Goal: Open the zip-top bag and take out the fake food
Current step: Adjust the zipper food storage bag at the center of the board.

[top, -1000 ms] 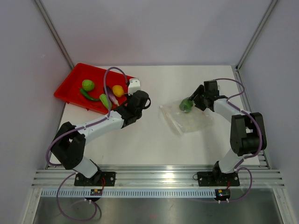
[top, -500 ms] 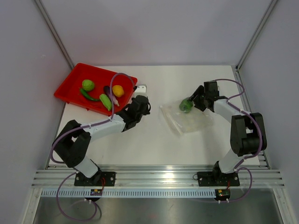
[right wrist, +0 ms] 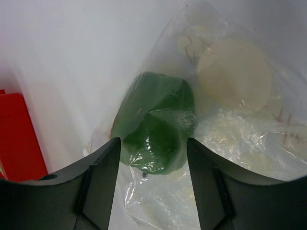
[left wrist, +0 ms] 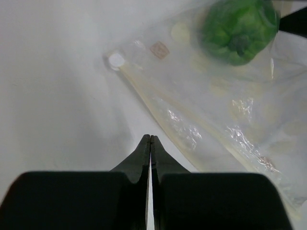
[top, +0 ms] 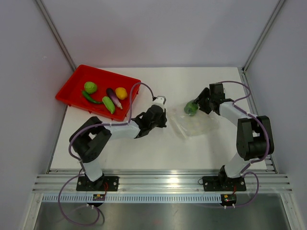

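The clear zip-top bag [top: 196, 125] lies right of the table's centre, its zip strip [left wrist: 158, 98] running diagonally in the left wrist view. One green piece of fake food [top: 190, 109] sits inside the bag at its far edge. My right gripper [top: 197, 104] straddles that piece [right wrist: 156, 120]; both fingertips press it through the plastic [right wrist: 240, 143]. My left gripper [top: 164, 120] is shut and empty, its tip [left wrist: 150, 138] low over the table just short of the zip strip. The other fake food lies in the red tray [top: 100, 76]: a yellow one [top: 121, 93], a purple one [top: 113, 96] and green ones [top: 90, 87].
The red tray stands at the far left corner, and its edge [right wrist: 14, 139] shows in the right wrist view. Grey walls close the table on the left, back and right. A metal rail [top: 158, 179] runs along the near edge by the arm bases.
My left arm has swung right from the red tray across the table to the bag's left edge, still shut. The right gripper and the green piece have stayed put.
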`<state>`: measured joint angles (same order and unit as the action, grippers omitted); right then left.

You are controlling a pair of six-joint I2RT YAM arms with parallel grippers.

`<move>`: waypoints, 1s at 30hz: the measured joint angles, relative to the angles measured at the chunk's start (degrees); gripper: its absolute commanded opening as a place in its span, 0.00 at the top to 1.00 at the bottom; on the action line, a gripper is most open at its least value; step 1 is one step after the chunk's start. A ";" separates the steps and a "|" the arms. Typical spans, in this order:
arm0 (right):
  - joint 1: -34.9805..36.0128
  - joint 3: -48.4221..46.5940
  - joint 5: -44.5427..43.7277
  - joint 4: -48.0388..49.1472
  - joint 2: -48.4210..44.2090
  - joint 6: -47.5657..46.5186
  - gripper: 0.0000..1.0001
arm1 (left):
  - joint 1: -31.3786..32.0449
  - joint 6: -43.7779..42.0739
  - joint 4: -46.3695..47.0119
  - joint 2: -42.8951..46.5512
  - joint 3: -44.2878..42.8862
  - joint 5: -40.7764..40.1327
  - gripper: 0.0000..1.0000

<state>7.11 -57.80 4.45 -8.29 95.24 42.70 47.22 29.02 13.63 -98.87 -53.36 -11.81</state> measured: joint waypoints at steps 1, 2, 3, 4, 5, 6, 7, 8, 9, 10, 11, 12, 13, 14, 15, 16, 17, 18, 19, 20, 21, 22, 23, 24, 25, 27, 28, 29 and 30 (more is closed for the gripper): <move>0.00 0.00 0.20 0.00 0.00 0.02 0.36 | 0.68 0.42 0.15 -1.51 -0.48 0.92 1.00; 0.00 0.00 0.35 0.04 0.00 0.00 0.36 | 1.27 0.76 0.15 -3.02 -0.94 1.68 1.00; 0.00 0.00 0.63 0.07 0.00 0.00 0.36 | 1.75 0.98 0.17 -4.20 -1.27 2.47 1.00; 0.00 0.00 0.83 0.07 0.00 -0.02 0.36 | 2.27 1.14 0.17 -5.44 -1.66 3.19 1.00; 0.00 0.00 0.92 0.09 0.00 -0.02 0.36 | 2.64 1.27 0.24 -6.34 -1.88 3.85 1.00; 0.00 0.00 1.05 0.11 0.00 -0.02 0.36 | 3.04 1.33 0.24 -7.04 -1.99 4.46 1.00; 0.00 0.00 1.14 0.11 0.00 -0.02 0.36 | 3.37 1.36 0.37 -7.50 -2.05 5.05 1.00; 0.00 0.00 1.22 0.11 0.00 -0.02 0.36 | 3.54 1.31 0.92 -7.93 -2.14 5.70 1.00; 0.00 0.00 1.25 0.11 0.00 -0.02 0.37 | 3.61 1.31 1.09 -8.02 -2.16 5.84 1.00; 0.00 0.00 1.25 0.11 0.00 -0.02 0.37 | 3.61 1.20 1.44 -8.17 -2.32 6.05 1.00; 0.00 0.00 1.27 0.11 0.00 -0.02 0.37 | 3.61 1.01 1.57 -8.39 -2.71 6.12 1.00; 0.00 0.00 1.27 0.11 0.02 -0.02 0.37 | 3.61 0.79 1.70 -8.70 -3.34 6.14 1.00; 0.00 0.00 1.25 0.11 0.07 -0.02 0.37 | 3.61 0.50 1.97 -9.14 -4.17 6.23 1.00; 0.02 0.00 1.25 0.11 0.11 -0.04 0.37 | 3.56 0.17 2.29 -9.64 -5.14 6.32 1.00; 0.02 0.00 1.25 0.09 0.22 -0.04 0.37 | 3.54 -0.22 2.67 -9.99 -5.95 6.40 1.00; 0.07 0.00 1.22 0.11 0.35 -0.04 0.37 | 3.52 -0.72 3.17 -10.19 -6.51 6.56 1.00; 0.13 0.00 1.22 0.09 0.55 -0.04 0.37 | 3.50 -1.03 3.56 -10.21 -6.73 6.71 1.00; 0.17 0.00 1.25 0.09 0.72 -0.04 0.37 | 3.52 -1.62 4.44 -10.21 -6.80 6.84 1.00; 0.17 -0.02 1.22 0.24 0.85 -0.02 0.37 | 3.52 -2.27 4.90 -10.32 -7.02 7.10 1.00; 0.22 -0.02 1.22 0.52 0.96 -0.04 0.37 | 3.52 -2.80 5.01 -10.75 -7.61 7.21 1.00; 0.24 -0.04 1.22 0.76 1.11 -0.02 0.38 | 3.52 -3.34 5.05 -11.50 -8.63 7.17 1.00; 0.26 -0.07 1.22 0.96 1.22 -0.02 0.38 | 3.52 -3.78 5.40 -12.24 -9.46 7.17 1.00; 0.28 -0.20 1.25 1.16 1.42 -0.04 0.38 | 3.52 -4.24 6.40 -13.22 -10.27 6.99 1.00; 0.33 -0.39 1.22 1.16 1.57 -0.07 0.38 | 3.52 -4.70 7.17 -13.68 -10.36 6.84 1.00; 0.42 -0.57 1.22 1.18 1.75 -0.07 0.38 | 3.52 -5.20 8.09 -14.01 -10.19 6.60 1.00; 0.70 -0.81 1.20 1.25 2.01 -0.04 0.38 | 3.52 -6.12 13.14 -14.14 -7.96 5.97 1.00; 0.87 -0.81 1.16 1.29 2.01 -0.07 0.38 | 3.52 -6.56 16.11 -14.12 -6.40 5.49 1.00; 1.05 -0.81 1.16 1.31 2.03 -0.07 0.38 | 3.52 -6.80 17.99 -14.12 -5.20 5.11 1.00; 1.25 -0.81 1.16 1.36 2.08 -0.07 0.38 | 3.52 -7.19 19.76 -14.12 -3.82 4.50 1.00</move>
<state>8.36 -58.61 5.61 -6.94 97.32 42.63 50.74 21.82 33.39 -112.99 -57.19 -7.31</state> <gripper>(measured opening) 0.622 0.002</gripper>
